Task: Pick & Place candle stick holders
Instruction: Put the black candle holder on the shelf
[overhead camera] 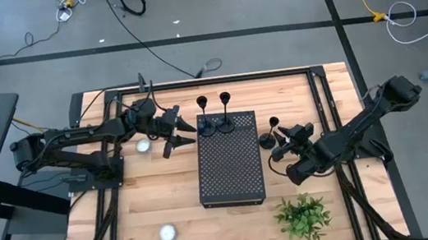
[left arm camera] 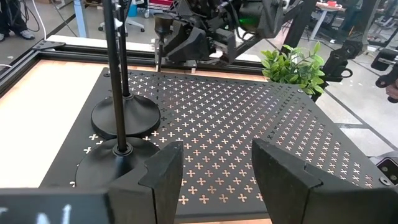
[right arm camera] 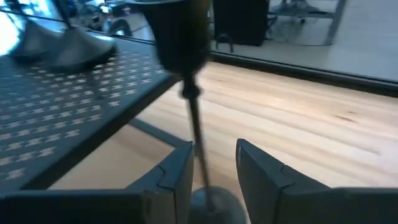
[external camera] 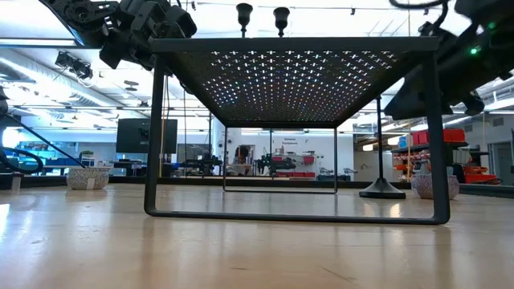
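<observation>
**Two holders up on the box, third at the right gripper**

- Progress: two candle stick holders (overhead camera: 216, 120) stand side by side on the far end of the black perforated box (overhead camera: 230, 163), bases flat on its top. Judged placed.
- Third holder (overhead camera: 269, 138) stands on the wooden table (overhead camera: 158, 198), just beside the box's right edge, base down. Judged the one left to move.
- Right gripper (overhead camera: 281, 141) is down at this third holder. In the right wrist view the thin stem (right arm camera: 196, 134) runs up between the two fingers (right arm camera: 177, 171), close against one and with a gap showing to the other. Jaws partly apart; whether they pinch the stem yet I cannot tell. Base looks to sit on the table, not lifted.
- Left gripper (overhead camera: 179, 136) hangs at the box's far-left corner, near the two placed holders, fingers (left arm camera: 163, 167) apart and holding nothing.
- Orientation: all three holders upright, long axis vertical, cup at top, round base at bottom. In the low view the two top cups (external camera: 261, 14) poke above the box top.
- Remaining, as judged: secure the stem, lift clear of the box edge, set it on the box top with the others.
</observation>
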Robot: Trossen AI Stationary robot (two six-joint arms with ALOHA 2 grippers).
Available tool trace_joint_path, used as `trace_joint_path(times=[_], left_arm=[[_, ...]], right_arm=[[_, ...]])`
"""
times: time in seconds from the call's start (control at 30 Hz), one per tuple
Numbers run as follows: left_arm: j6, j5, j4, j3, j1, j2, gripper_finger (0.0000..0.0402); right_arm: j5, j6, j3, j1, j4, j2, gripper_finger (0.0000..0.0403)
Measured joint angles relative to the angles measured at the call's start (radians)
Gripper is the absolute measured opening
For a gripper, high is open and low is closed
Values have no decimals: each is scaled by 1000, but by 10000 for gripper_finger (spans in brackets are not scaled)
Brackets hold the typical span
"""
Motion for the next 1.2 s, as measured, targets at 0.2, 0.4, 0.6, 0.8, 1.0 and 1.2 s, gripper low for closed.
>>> trace_joint_path(times=[0.2, 0.4, 0.6, 0.8, 1.0, 1.2], left_arm=[[1, 0, 1, 0, 0, 0, 193], [0, 0, 1, 0, -1, 0, 193], [0, 0, 0, 0, 0, 0, 193], [0, 0, 0, 0, 0, 0, 193], [0, 0, 0, 0, 0, 0, 193], [1, 0, 1, 0, 0, 0, 193]], right_arm=[[64, -159, 0, 16, 196, 7, 120], [-9, -273, 0, -34, 220, 12, 120], [-126, -298, 0, -28, 219, 13, 120], [-200, -244, 0, -25, 108, 13, 120], [-140, -134, 0, -25, 28, 13, 120], [-62, -230, 0, -44, 148, 13, 120]])
